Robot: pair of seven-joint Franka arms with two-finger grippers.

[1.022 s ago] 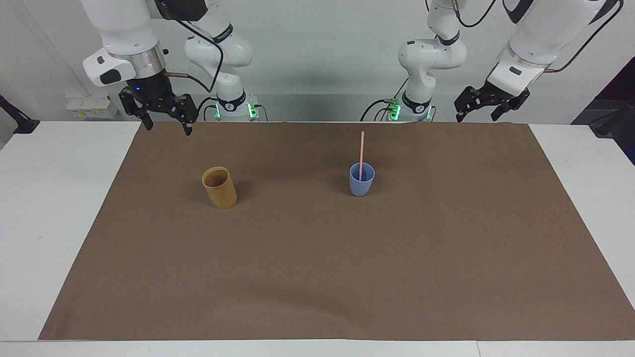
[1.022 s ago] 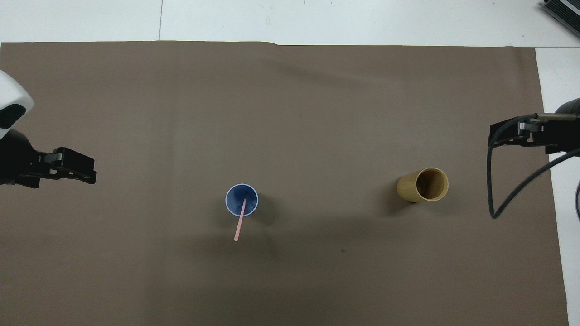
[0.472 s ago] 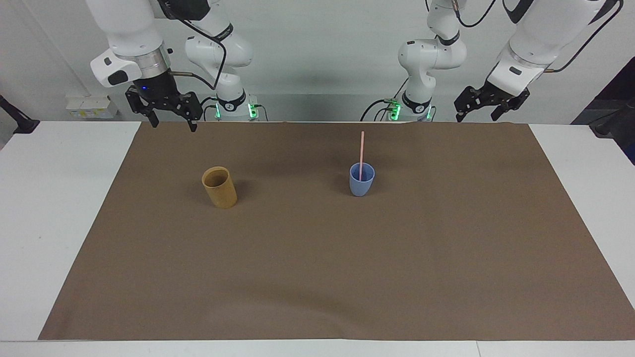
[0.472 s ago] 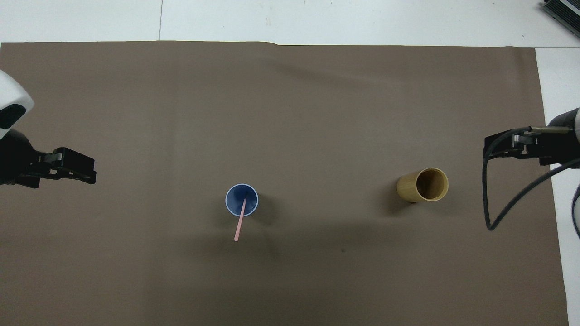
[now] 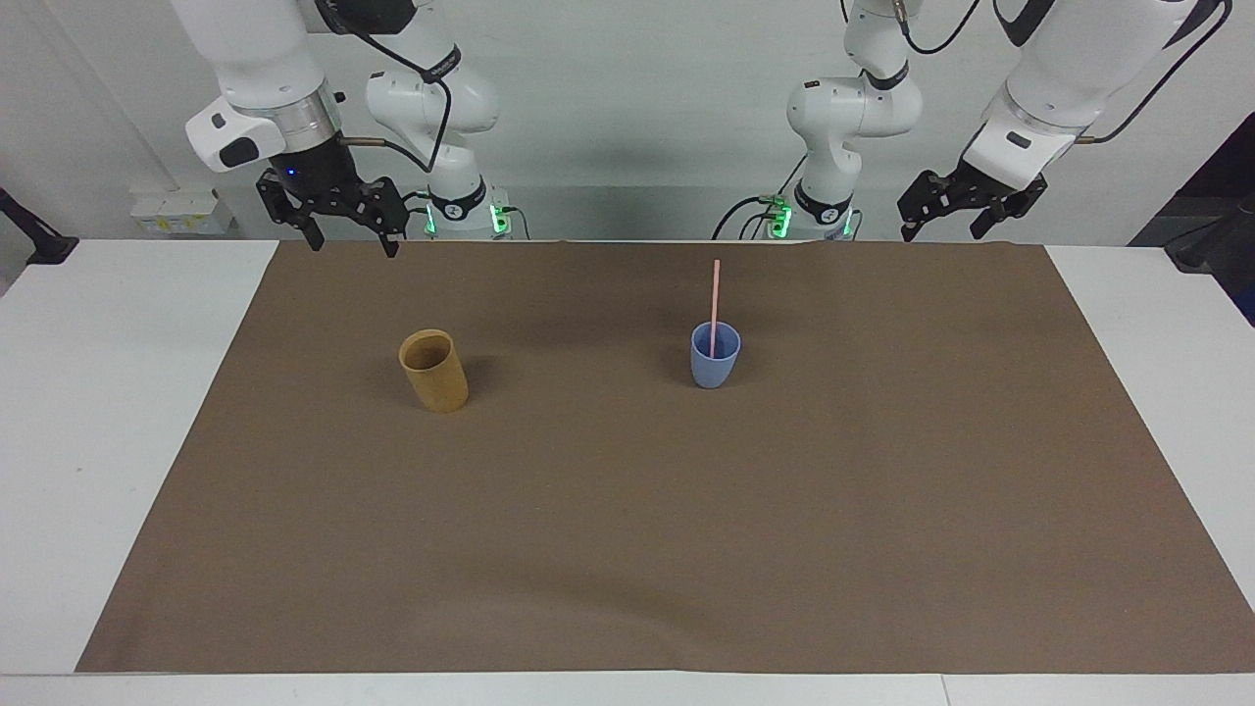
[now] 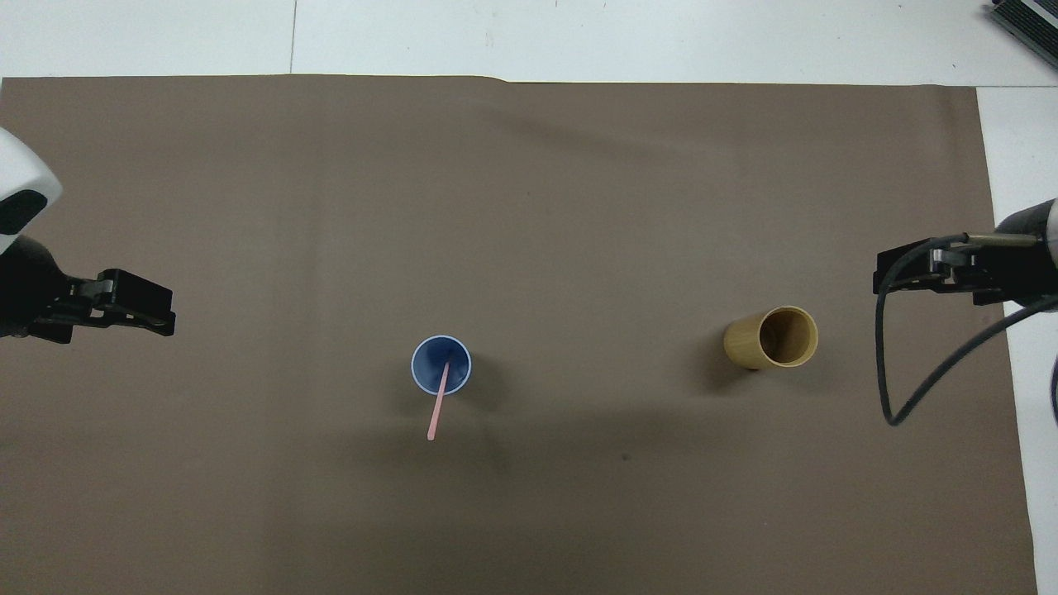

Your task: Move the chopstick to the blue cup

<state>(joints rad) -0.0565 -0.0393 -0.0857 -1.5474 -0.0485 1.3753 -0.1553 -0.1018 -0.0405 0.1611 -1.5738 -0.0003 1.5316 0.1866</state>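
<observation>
The light blue cup stands upright on the brown mat, and it also shows in the overhead view. The pale pink chopstick stands in it, leaning on the rim toward the robots. My right gripper is open and empty, raised over the mat's edge by the robots, above the tan cup's end. My left gripper is open and empty and waits, raised over the mat's corner at the left arm's end.
A tan bamboo-coloured cup stands upright and empty on the mat toward the right arm's end. The brown mat covers most of the white table.
My right gripper has drawn back toward the robots and shifted slightly toward the table's middle. The left arm, both cups and the chopstick have not moved.
</observation>
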